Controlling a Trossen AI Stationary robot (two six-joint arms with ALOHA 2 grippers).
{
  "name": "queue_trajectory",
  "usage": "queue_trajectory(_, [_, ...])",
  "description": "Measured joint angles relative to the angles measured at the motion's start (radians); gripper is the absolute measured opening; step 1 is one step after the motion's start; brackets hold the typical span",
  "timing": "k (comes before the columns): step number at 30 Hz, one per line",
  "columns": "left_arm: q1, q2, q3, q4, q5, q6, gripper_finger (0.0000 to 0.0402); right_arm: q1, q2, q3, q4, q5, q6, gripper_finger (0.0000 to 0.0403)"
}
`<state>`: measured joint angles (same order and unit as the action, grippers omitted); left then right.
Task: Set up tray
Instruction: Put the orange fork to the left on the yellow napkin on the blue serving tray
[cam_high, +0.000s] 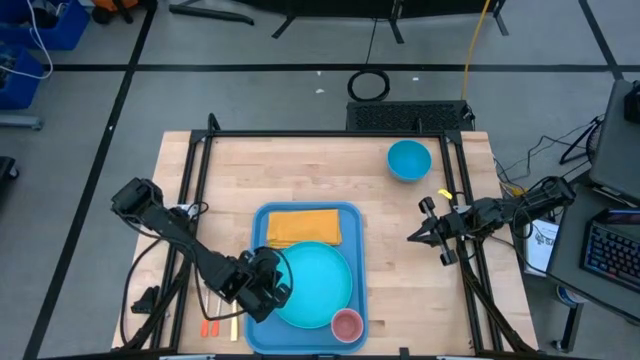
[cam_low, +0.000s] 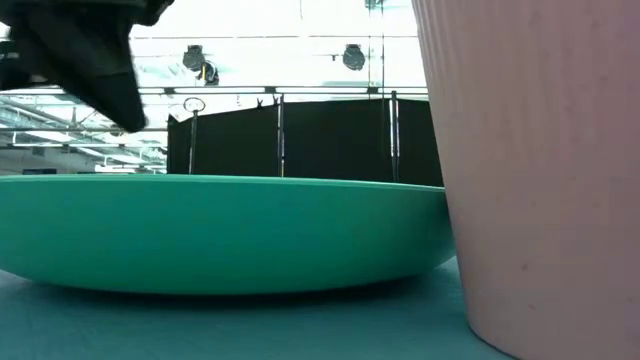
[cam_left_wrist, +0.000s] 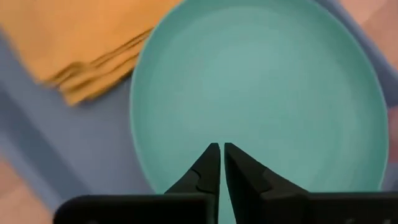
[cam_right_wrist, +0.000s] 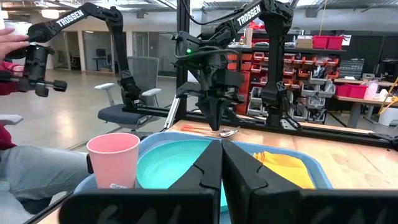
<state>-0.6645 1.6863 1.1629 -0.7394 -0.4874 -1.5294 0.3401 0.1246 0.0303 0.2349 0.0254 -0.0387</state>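
Observation:
The blue tray lies at the table's near middle. A folded yellow napkin lies on its far part. A round turquoise plate rests on its middle, and a pink cup stands at its near right corner. My left gripper hangs shut just above the plate's left rim, slanting down, with nothing between its fingers. Over the table's right side my right gripper is held level and shut, pointing at the tray, and it holds nothing.
A blue bowl stands at the table's far right. Orange and yellow cutlery lies on the wood left of the tray. A person's hand and red sleeve show beyond the table's left side, beside another pair of arms.

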Motion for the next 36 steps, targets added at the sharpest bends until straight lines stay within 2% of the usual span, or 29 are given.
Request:
queue_trajectory(3, [-0.034,0.000,0.000,-0.101,-0.034,-0.178,0.0005,0.000,0.000,0.000,0.000,0.000,0.000,0.0000])
queue_trajectory(7, [-0.094,0.000,0.000,-0.266,-0.041,-0.437,0.0011,0.000,0.000,0.000,0.000,0.000,0.000,0.0000])
queue_trajectory(12, [-0.159,0.000,0.000,-0.349,-0.029,-0.596,0.0018,0.000,0.000,0.000,0.000,0.000,0.000,0.0000])
queue_trajectory(17, [-0.239,0.000,0.000,-0.390,0.031,-0.763,0.0004,0.000,0.000,0.000,0.000,0.000,0.000,0.0000])
queue_trajectory(22, [-0.316,0.000,0.000,-0.347,0.079,-0.865,0.0017,0.000,0.000,0.000,0.000,0.000,0.000,0.0000])
queue_trajectory(28, [-0.378,0.000,0.000,-0.358,0.255,-0.930,0.0020,0.000,0.000,0.000,0.000,0.000,0.000,0.0000])
queue_trajectory(33, [-0.412,0.000,0.000,-0.363,0.276,-0.943,0.0004,0.000,0.000,0.000,0.000,0.000,0.000,0.0000])
queue_trajectory(36, [-0.421,0.000,0.000,-0.362,0.302,-0.969,0.0011,0.000,0.000,0.000,0.000,0.000,0.000,0.0000])
